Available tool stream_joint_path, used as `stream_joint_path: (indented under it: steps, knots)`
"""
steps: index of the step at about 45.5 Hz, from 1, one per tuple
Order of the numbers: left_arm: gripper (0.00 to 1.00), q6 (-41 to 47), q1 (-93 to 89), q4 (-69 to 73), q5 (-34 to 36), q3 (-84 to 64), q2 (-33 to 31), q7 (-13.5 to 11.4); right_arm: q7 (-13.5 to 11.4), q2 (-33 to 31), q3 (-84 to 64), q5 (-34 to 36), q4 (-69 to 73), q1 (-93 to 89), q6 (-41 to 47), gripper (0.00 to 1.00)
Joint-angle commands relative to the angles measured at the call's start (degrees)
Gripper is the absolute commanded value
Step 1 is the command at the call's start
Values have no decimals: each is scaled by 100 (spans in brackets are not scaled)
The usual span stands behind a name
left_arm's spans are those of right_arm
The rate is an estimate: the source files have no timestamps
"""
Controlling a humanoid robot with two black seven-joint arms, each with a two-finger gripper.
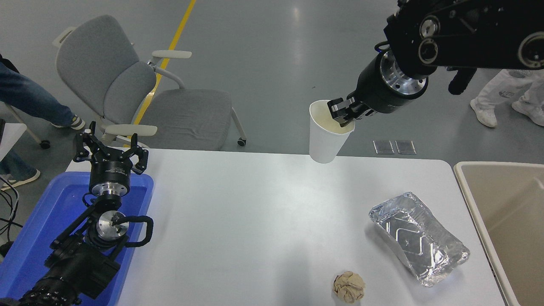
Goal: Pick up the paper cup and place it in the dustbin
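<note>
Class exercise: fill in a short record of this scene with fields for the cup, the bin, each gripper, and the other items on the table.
cup: paper cup held upright in the air above the table's far edge
bin: dustbin at the table's right end, cup not in it
right gripper: shut on the cup's rim, one finger inside
left gripper: open, parked over the blue tub
other items: foil tray, brown paper ball
</note>
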Motion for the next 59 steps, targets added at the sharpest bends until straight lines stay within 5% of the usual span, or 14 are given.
stream_joint_path:
  steps: [1,12,30,43,59]
  knots:
    - [99,0,0,0,0,0,0,0,-340,-863,-36,20,-34,265,8,0]
    - [99,0,-8,0,0,0,0,0,-675,-2444,-133,38,-745,20,-1089,0]
    - [99,0,-8,0,0,0,0,0,-737,-4344,1439,802,-2458,-2633,-4131,0]
    - [99,0,-8,0,0,0,0,0,-657,-4046,3890,1181,-3636,-5859,-5564,0]
    - [99,0,-8,0,0,0,0,0,-657,-1778,6044,1198,-7399,-8022,-5028,0]
